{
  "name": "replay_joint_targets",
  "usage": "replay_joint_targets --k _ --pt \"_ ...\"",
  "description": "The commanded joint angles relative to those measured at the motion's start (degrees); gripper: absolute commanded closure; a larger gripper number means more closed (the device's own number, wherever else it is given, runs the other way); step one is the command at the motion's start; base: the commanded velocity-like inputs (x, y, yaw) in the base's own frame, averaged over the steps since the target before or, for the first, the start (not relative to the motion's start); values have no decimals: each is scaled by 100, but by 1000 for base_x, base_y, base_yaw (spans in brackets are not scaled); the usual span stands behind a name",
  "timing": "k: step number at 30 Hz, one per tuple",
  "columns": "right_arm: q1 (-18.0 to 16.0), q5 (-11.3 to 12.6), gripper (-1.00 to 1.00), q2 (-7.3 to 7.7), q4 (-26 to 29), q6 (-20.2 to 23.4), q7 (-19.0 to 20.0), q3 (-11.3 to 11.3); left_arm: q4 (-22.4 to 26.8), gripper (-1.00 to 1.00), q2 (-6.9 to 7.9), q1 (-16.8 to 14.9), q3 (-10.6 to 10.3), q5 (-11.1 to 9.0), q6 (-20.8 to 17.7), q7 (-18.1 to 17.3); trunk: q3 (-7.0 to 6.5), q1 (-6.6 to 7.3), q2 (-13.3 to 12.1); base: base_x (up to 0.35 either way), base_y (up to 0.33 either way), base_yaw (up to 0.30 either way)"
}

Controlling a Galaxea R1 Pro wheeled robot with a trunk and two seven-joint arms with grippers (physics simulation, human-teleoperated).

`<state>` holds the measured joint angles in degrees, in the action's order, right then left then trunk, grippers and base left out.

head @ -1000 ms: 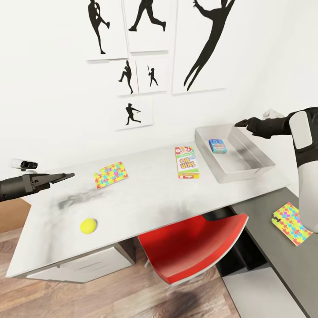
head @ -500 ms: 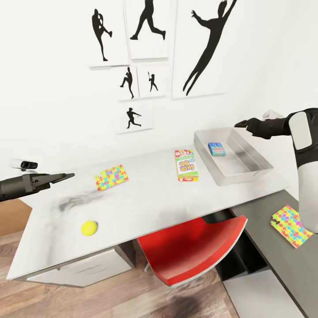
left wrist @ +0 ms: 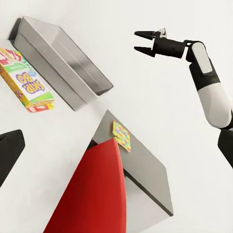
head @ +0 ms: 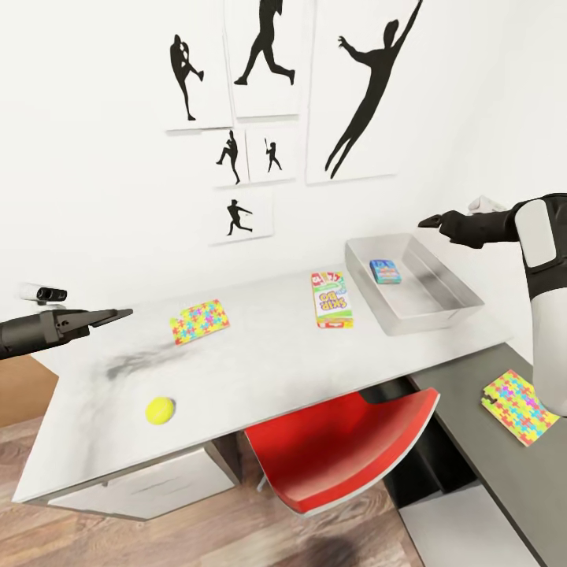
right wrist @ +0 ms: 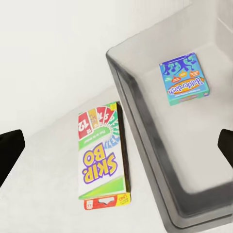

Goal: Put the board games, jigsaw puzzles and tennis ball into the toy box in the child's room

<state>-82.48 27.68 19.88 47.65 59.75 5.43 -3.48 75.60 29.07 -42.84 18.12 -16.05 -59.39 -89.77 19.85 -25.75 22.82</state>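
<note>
**Blue game in the box, both hands empty above the bench**

The right hand [head: 429, 221] hovers over the far rim of the toy box [head: 394, 322], its fingers spread apart and holding nothing; in the left wrist view the same hand [left wrist: 137, 41] shows its two tips clearly separated. That pose, directly above the box, fits a hand that has no load and is free for the next pick. Inside the box, lying flat on the floor toward its far end, is the blue board game [head: 385, 271], so one toy is judged stowed.

Just beside the box's near-left wall, flat on the bench [head: 260, 370], lies the green-white board game [head: 331, 299] with its red band toward the robot. It is the closest toy to the right hand and looks like the natural next target.

The left hand [head: 122, 314] hangs over the bench's left end, tips spread wide apart and empty. Near it lie one jigsaw puzzle [head: 200, 321] and, closer to the front edge, the tennis ball [head: 160, 409]. The second jigsaw puzzle [head: 520, 406] rests on the dark cabinet top at the right, above the red chair [head: 339, 449].
</note>
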Motion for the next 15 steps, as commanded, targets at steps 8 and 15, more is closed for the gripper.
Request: replay_joint_targets --k 8,15 --pt "49 -59 -100 -1 -1 25 56 -22 -1 -100 2 -5 -1 5 -61 -24 -66 -4 10 0 0 0" --pt "62 -56 -100 -1 -1 25 55 -22 -9 -100 2 -4 -1 5 -61 -24 -133 -4 10 0 0 0"
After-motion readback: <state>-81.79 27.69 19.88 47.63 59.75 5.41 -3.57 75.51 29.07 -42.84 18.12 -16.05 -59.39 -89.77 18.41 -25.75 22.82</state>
